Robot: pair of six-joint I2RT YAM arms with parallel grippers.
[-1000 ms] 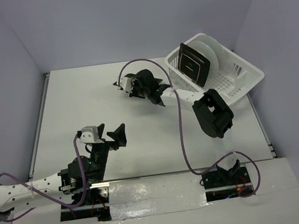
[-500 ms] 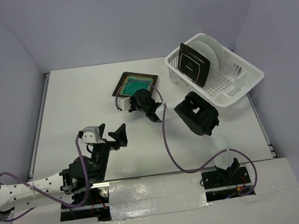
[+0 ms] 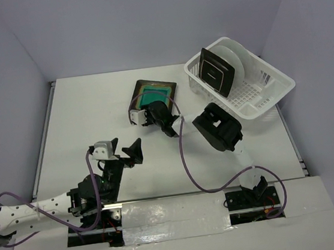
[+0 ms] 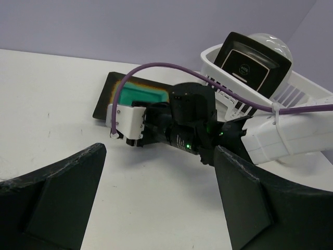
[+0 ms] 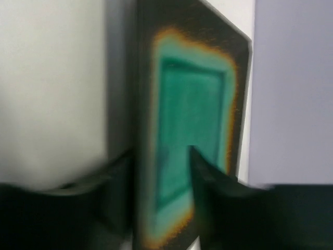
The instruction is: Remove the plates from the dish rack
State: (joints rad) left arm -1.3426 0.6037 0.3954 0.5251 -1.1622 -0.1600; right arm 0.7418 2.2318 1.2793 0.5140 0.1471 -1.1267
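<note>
Teal-centred plate (image 3: 157,92) lies flat on table (image 3: 87,110), near dish rack (image 3: 274,85) holding upright black square plate (image 3: 216,70). Right gripper (image 3: 149,107) covers its near rim, grip indiscernible. Left gripper (image 3: 123,147) spread, well apart.

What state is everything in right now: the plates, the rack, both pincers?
Teal square plate: flat on the table, face up, out of the rack.
Black square plate: upright in the rack, underside showing.
Round white plate: upright behind it; any further plate is hidden.
Dish rack: on the table, not yet emptied.
Right pincer: at the teal plate's near edge, fingers either side of its rim; grip cannot be told.
Left pincer: open, empty.
</note>
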